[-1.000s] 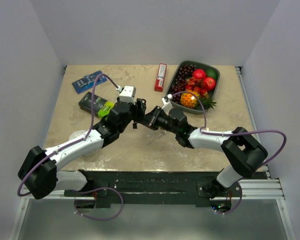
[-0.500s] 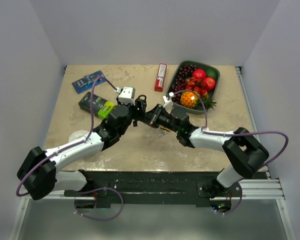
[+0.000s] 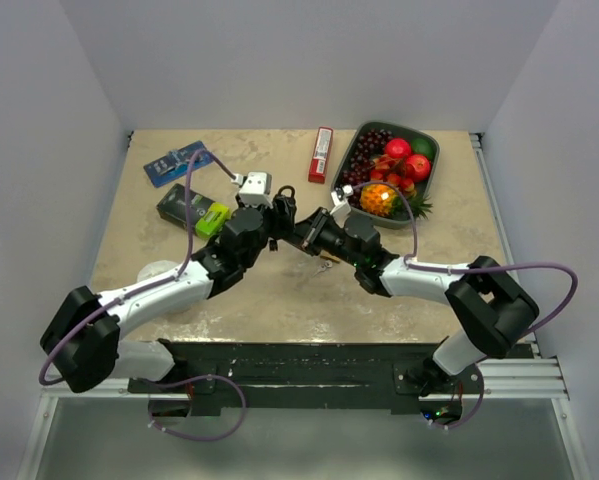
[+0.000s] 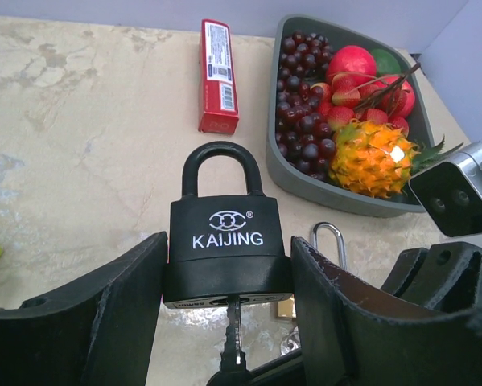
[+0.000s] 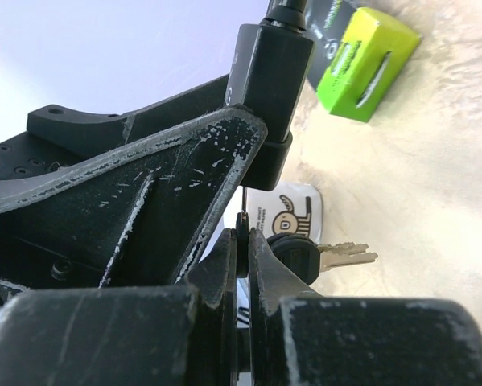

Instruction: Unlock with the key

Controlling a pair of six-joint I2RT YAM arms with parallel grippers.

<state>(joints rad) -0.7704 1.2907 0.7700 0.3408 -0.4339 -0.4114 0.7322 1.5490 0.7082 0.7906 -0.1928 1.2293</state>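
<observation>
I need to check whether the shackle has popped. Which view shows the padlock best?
Left wrist: the padlock faces the camera, shackle seated on both sides, key in its base. The top view shows only its small dark loop; the right wrist sees one narrow edge.

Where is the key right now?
In the left wrist view, the key sticks into the bottom of the padlock, which the left claw grips at the table's middle. The right claw pinches the key's head.

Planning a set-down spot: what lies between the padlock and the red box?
Only bare tabletop lies between the padlock and the red box, as the left wrist view shows.
</observation>
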